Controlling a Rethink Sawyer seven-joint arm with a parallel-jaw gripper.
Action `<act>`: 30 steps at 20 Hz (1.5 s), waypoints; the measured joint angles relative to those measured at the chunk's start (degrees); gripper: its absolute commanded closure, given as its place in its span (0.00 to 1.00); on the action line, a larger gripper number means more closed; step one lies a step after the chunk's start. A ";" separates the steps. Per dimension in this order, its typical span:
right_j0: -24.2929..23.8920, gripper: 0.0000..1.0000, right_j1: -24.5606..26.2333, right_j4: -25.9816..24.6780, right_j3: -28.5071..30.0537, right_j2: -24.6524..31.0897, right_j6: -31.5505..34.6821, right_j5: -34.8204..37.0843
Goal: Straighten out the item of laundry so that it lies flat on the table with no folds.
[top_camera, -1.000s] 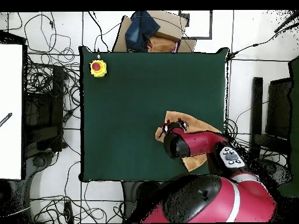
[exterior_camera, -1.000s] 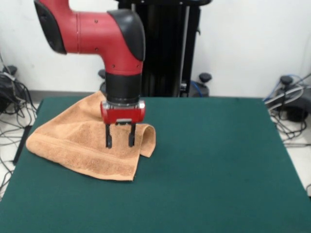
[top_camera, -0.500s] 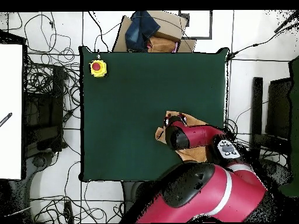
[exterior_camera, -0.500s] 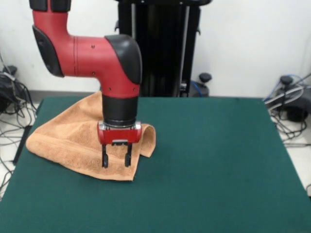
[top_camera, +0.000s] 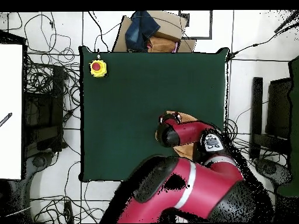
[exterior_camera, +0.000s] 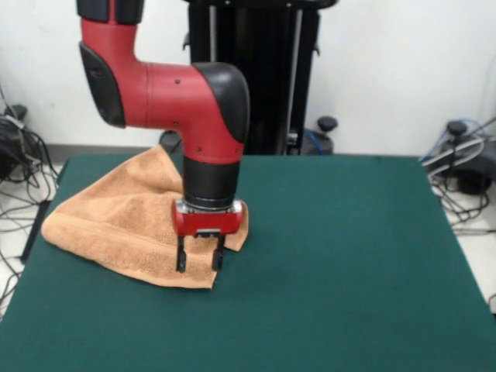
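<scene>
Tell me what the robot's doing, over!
Gripper open, low over towel corner. Towel folded, near table edge. Nothing in the way.

Even, bright diffuse light, no hard glare. Front view slightly soft; faint shadow on table (exterior_camera: 325, 256) just below gripper (exterior_camera: 200, 263) & under towel (exterior_camera: 116, 225) edge beside it. Arm (exterior_camera: 167, 85) above gripper shows mild sheen.
</scene>
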 measured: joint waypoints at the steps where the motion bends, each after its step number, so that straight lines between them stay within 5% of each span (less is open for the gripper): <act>1: 0.56 0.00 0.01 0.31 -0.05 -0.38 0.00 0.00; 6: 4.10 0.00 -0.01 2.77 -0.19 -2.77 0.00 0.01; 19: 4.54 0.00 3.59 4.77 -4.55 -5.60 0.00 0.00; 24: 7.45 0.00 7.97 6.52 -8.72 -11.51 0.01 -0.01; 30: 16.36 0.00 13.15 12.05 -11.04 -22.48 0.02 -0.68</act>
